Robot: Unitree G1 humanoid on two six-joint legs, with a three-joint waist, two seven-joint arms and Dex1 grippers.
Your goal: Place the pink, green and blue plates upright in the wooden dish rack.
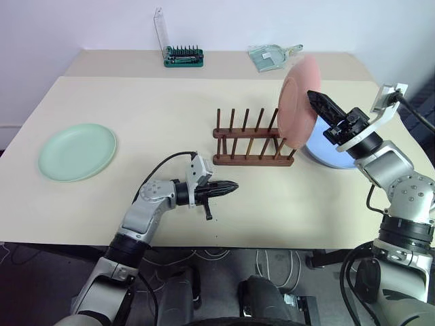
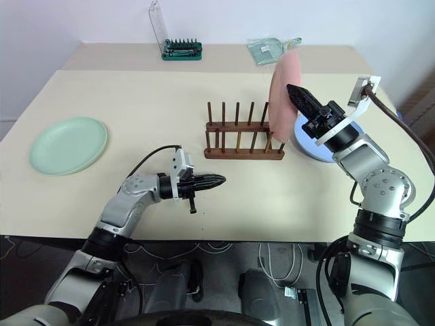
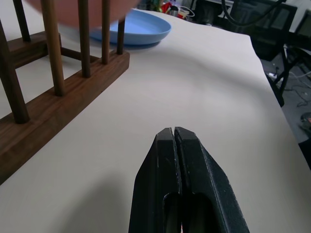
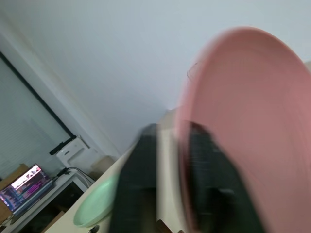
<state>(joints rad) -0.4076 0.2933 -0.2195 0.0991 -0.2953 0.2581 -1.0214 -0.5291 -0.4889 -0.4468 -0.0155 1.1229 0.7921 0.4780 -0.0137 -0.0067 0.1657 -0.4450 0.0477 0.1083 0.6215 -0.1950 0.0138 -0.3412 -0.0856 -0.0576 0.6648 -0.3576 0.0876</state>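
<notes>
Standing upright at the right end of the wooden dish rack (image 1: 251, 139), the pink plate (image 1: 299, 102) is sitting between my right hand's (image 1: 317, 102) parted fingers (grip uncertain). My left hand (image 1: 228, 188) is hovering clenched, empty.

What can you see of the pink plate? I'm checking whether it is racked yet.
The round, matte salmon-pink plate stands nearly upright on edge at the right end of the dark brown wooden peg rack, its lower rim down among the end pegs. The right claw straddles its rim, one finger on each face, though whether it grips is unclear. A light blue plate lies flat to the right of it.
</notes>
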